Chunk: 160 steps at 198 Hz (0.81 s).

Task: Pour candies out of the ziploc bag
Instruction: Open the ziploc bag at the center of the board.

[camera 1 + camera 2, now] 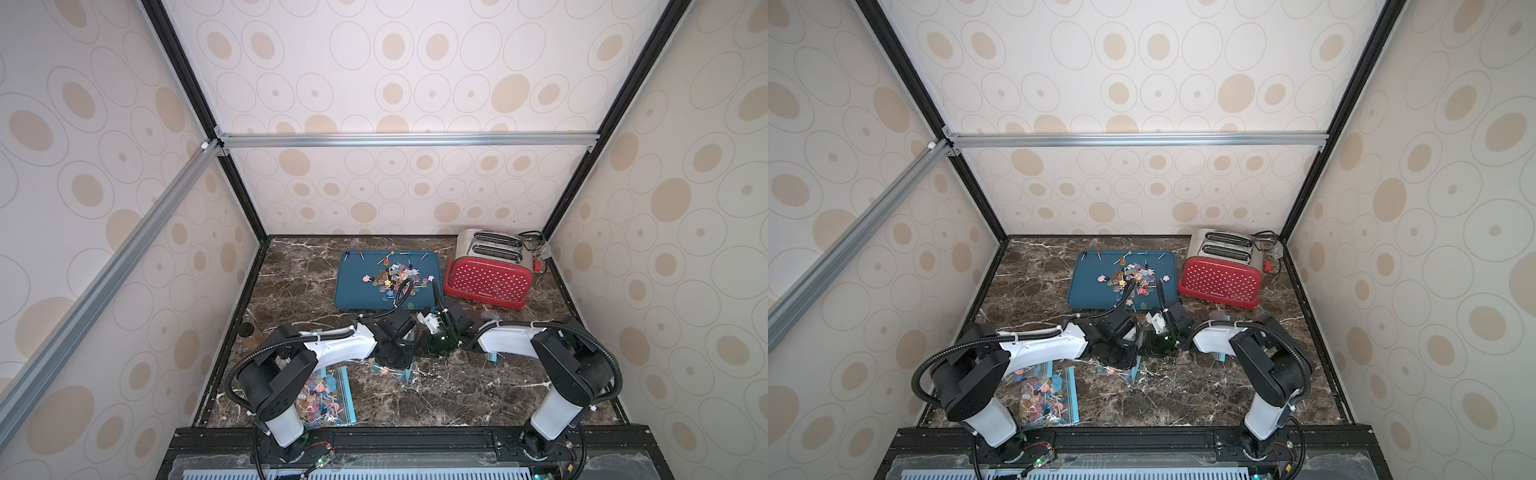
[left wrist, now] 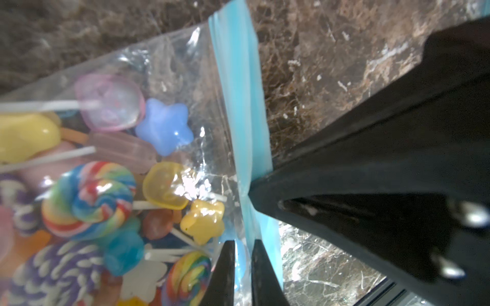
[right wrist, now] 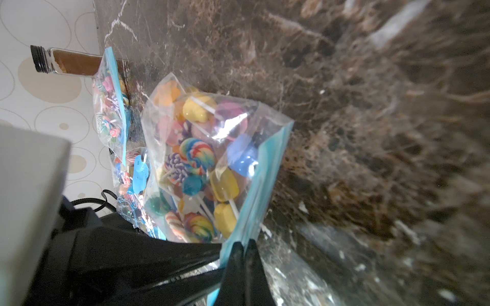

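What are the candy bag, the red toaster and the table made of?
The ziploc bag looks like thin clear plastic: it crinkles and the candies show through. The toaster: silvery metal top, glossy red side, metal or plastic. The table looks like brown marble with white veins, perhaps printed.

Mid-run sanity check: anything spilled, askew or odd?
No spill visible on the table; the candies sit heaped on the blue tray, a few strays along its far rim. The ziploc bag in both jaws looks intact. Odd: a spare full bag lies under the left arm, liable to be swept.
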Tool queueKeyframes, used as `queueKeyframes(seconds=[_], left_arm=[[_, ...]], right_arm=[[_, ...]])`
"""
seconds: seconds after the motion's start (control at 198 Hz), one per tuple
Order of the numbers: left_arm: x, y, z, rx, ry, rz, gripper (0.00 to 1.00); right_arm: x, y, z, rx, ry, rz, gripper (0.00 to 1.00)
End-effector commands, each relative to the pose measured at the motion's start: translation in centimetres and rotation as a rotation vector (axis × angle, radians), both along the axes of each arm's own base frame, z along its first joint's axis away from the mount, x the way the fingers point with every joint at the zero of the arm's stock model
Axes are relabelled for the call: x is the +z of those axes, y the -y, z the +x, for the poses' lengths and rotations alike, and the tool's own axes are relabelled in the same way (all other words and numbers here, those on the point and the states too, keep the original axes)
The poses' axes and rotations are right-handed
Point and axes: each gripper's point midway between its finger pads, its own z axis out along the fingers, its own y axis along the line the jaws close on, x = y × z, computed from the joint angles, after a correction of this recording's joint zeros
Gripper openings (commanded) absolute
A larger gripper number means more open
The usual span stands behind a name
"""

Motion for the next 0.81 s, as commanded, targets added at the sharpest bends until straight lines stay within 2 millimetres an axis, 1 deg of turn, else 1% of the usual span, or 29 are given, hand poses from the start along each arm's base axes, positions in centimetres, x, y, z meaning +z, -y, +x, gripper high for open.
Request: queueKeyframes(seconds=[0.0, 0.237, 0.439, 0.802], left_arm=[[0.1, -0.4, 0.4, 0.002, 0.011, 0.015, 0.10], [-0.1, 0.2, 0.5, 0.007, 0.005, -0.015, 0.09], [0.0, 0.7, 0.6, 0.008, 0.003, -0.031, 0.12], [-0.9, 0.4, 0.5, 0.013, -0.013, -0.012, 0.14]], right_arm=[[-0.7, 0.2, -0.5, 0.010, -0.006, -0.019, 0.00], [-0.6, 0.3, -0.5, 0.009, -0.006, -0.018, 0.00], [-0.6, 0.3, -0.6, 0.009, -0.005, -0.018, 0.00], [-0.6, 0.4, -0.7, 0.008, -0.004, -0.018, 0.00]])
